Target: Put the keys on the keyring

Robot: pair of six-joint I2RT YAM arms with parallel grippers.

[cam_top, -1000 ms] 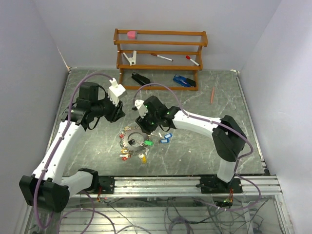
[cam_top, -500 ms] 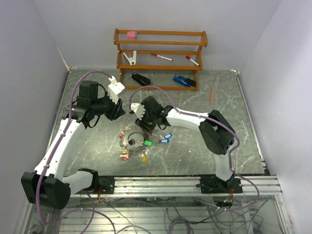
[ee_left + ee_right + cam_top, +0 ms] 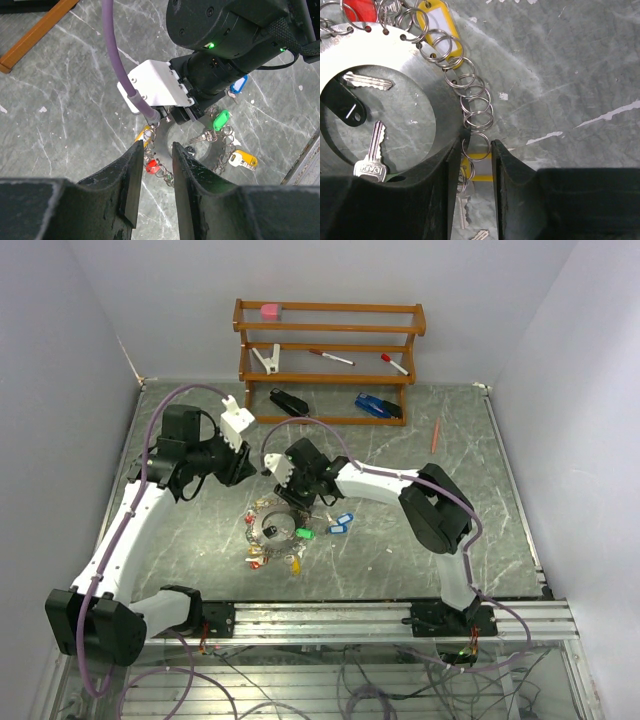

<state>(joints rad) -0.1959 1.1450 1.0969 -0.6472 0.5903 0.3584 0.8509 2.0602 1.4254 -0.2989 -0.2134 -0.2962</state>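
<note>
right gripper (image 3: 474,161) has been shifted frame-left onto the silvery circular metal keyring (image 3: 420,65); jaws narrowed astride a wire loop (image 3: 476,145), grip unconfirmed. left gripper (image 3: 156,156): narrow, empty.

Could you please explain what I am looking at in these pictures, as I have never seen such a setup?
These are two robot arms bolted to a table. The wide picture comes from a camera above and behind them; the other two come from a camera on each wrist, looking past that arm's own fingers. On the table lies a large metal keyring, with small wire rings along its rim and keys on coloured tags. A wooden rack stands at the back. The left end effector hovers above, fingers slightly apart, holding nothing. The right end effector is down at the keyring's edge, fingers either side of one wire ring; whether it grips it, I cannot tell.
</note>
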